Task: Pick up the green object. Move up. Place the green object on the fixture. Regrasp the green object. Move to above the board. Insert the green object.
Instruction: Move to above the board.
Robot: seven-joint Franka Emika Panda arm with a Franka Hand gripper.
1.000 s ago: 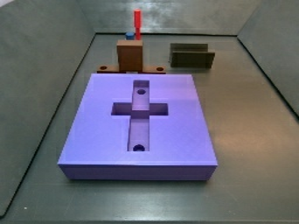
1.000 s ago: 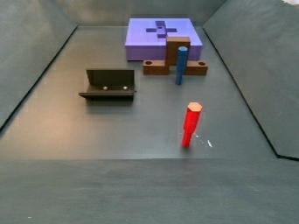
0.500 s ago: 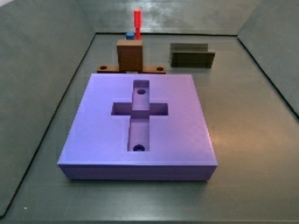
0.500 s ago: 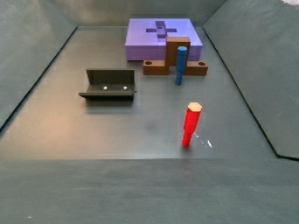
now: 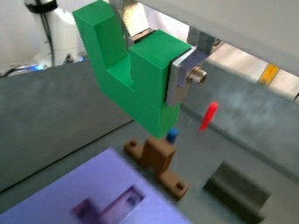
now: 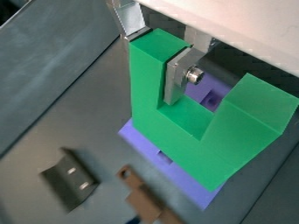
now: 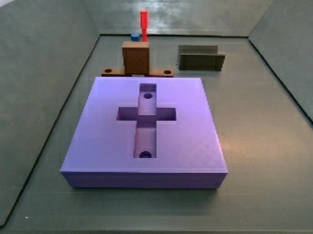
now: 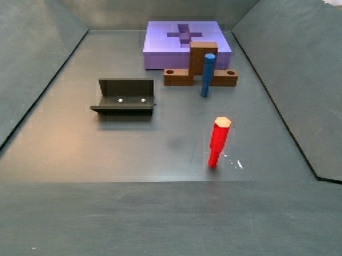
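In both wrist views my gripper [image 5: 155, 57] [image 6: 156, 52] is shut on the green object [image 5: 135, 74] [image 6: 193, 122], a bright green U-shaped block hanging high above the floor. One prong is clamped between the silver fingers. Far below it lies the purple board [image 5: 82, 188] [image 6: 146, 144] with its cross-shaped recess, also seen in both side views [image 7: 184, 137] [image 8: 167, 38]. The dark fixture [image 7: 200, 58] [image 8: 123, 97] [image 5: 239, 188] [image 6: 73, 175] stands bare on the floor away from the board. Gripper and green object are out of both side views.
A brown block [image 7: 135, 57] [image 8: 202, 62] [image 5: 158, 157] stands against the board's end, with a blue peg [image 8: 206, 82] beside it. A thin red peg [image 8: 219, 143] [image 7: 143, 25] [image 5: 209, 115] stands upright on the floor. Dark walls enclose the grey floor.
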